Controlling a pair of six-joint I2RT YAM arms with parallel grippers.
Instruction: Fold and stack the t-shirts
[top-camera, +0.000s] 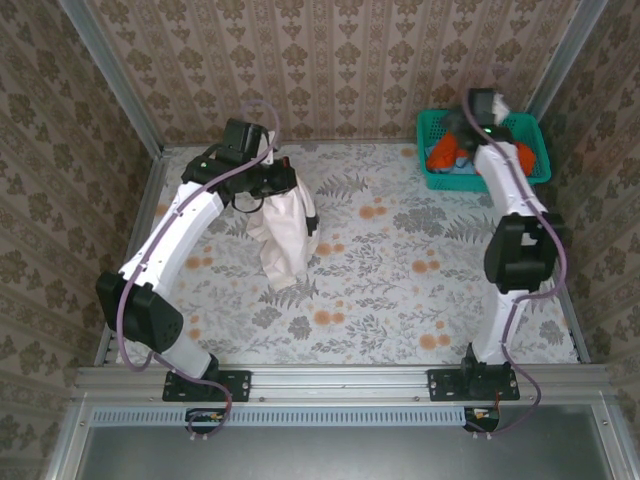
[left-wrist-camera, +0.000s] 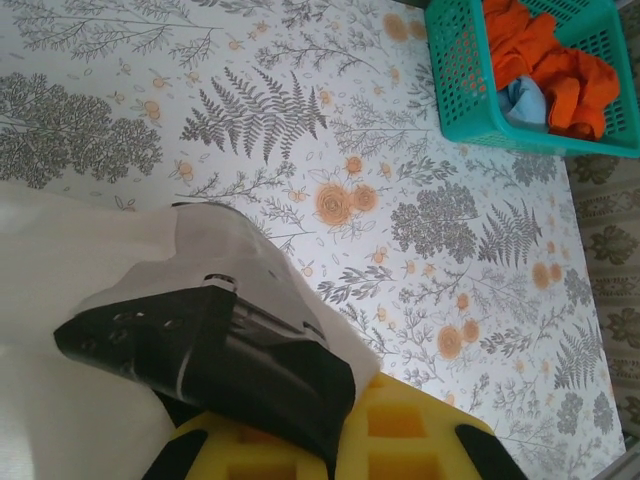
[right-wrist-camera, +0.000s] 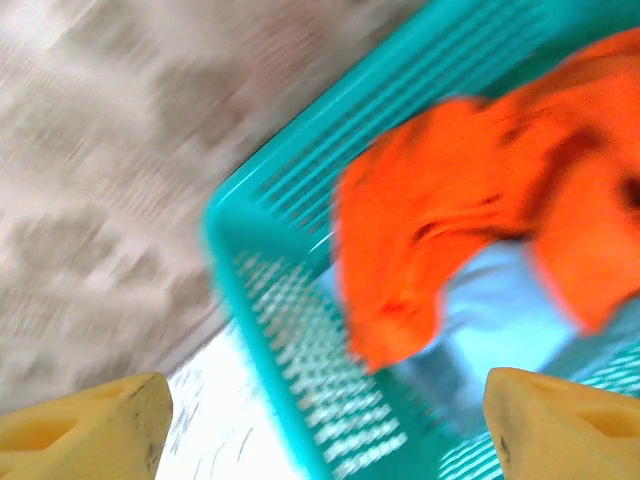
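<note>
Well left of the teal basket (top-camera: 424, 150), the left hand (top-camera: 268, 180) is clamped on the cream-white t-shirt (top-camera: 283, 235) hanging bunched over the bench (top-camera: 400, 290), while above that basket the right hand (right-wrist-camera: 325, 425) gapes empty over the orange t-shirts (right-wrist-camera: 450, 220), where it could snag the lattice wall.

We are finding no readable text, labels, brands, numbers or signs; dark marks on cream-white t-shirt (top-camera: 285, 240) are showing no legible letters.
</note>
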